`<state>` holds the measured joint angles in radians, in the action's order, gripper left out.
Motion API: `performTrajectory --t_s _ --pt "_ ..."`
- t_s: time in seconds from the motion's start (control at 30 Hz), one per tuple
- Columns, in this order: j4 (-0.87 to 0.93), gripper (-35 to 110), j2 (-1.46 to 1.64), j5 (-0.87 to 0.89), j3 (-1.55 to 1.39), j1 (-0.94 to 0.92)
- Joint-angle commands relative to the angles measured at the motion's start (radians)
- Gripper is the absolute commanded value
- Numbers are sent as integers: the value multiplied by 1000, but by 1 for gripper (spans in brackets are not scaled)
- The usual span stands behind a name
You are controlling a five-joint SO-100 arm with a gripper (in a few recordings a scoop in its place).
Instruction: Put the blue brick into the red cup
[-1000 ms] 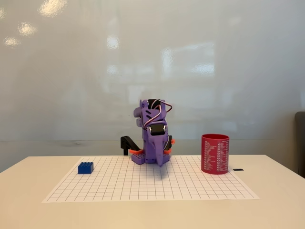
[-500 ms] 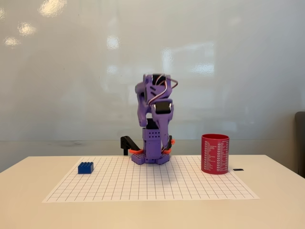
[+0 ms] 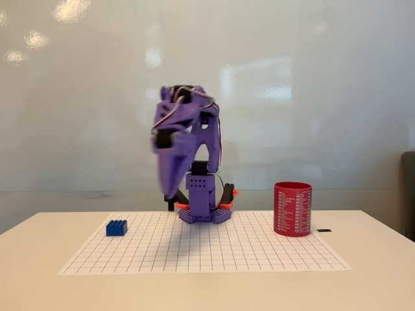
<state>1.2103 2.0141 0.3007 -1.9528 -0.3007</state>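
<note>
Jaws [image 3: 170,191] raised, right of blue brick [image 3: 117,227]

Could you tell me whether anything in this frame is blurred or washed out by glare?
In the fixed view, the gripper and upper arm are motion-blurred; the blue brick and red cup are sharp; soft light reflections mottle the glossy wall.

The purple arm [image 3: 191,152] stands raised, its claw [image 3: 170,188] pointing down at left (blurred, state unclear).
</note>
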Motion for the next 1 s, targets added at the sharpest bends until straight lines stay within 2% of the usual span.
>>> performTrajectory --t_s 0.0,0.2,0.53,0.7,0.97 --pt "-14 -1 17 61 -49 -199" --pt "-6 -1 -14 130 -147 -388" --pt "-17 -1 -5 391 -190 -664" --pt "-48 -1 -9 387 -270 -704" --pt "-95 -1 -29 265 -350 -699"
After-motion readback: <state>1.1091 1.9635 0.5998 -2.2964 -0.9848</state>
